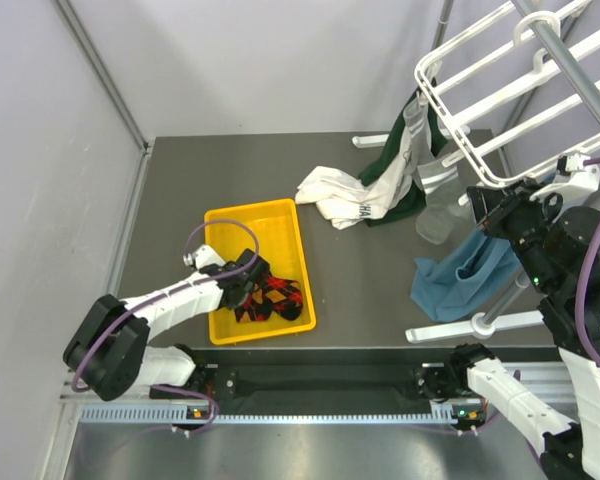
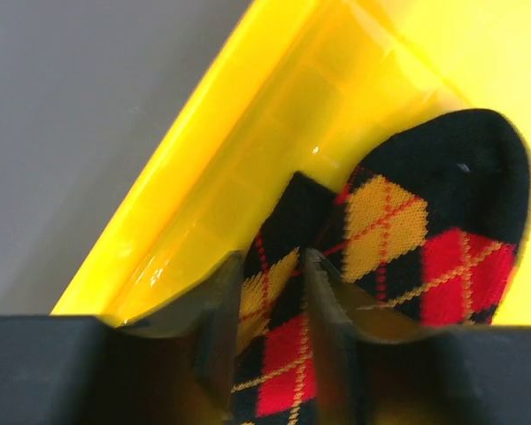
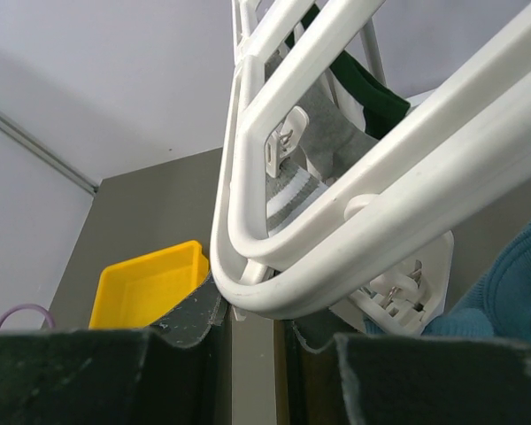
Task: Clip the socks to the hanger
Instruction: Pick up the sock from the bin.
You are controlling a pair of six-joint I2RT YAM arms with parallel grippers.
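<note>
Red, black and yellow argyle socks [image 1: 278, 297] lie in a yellow tray [image 1: 220, 216] at the near left of the table. My left gripper [image 1: 246, 290] reaches into the tray. In the left wrist view a fold of argyle sock [image 2: 425, 221] fills the gap between the fingers of the left gripper [image 2: 270, 270]. The white hanger [image 1: 500, 90] hangs at the upper right, with a light grey striped sock [image 1: 435, 188] dangling from it. My right gripper [image 1: 492, 215] sits under the frame's near corner. Seen from the right wrist, that gripper [image 3: 252, 305] is closed on the curved bottom bend of the hanger [image 3: 354, 204].
A white cloth [image 1: 330, 195] and a green and white garment [image 1: 385, 180] lie mid-table. A blue cloth [image 1: 470, 272] drapes by the stand's foot [image 1: 480, 325]. The grey stand pole [image 1: 580, 85] crosses the hanger. The tray wall [image 2: 274, 133] is close to my left fingers.
</note>
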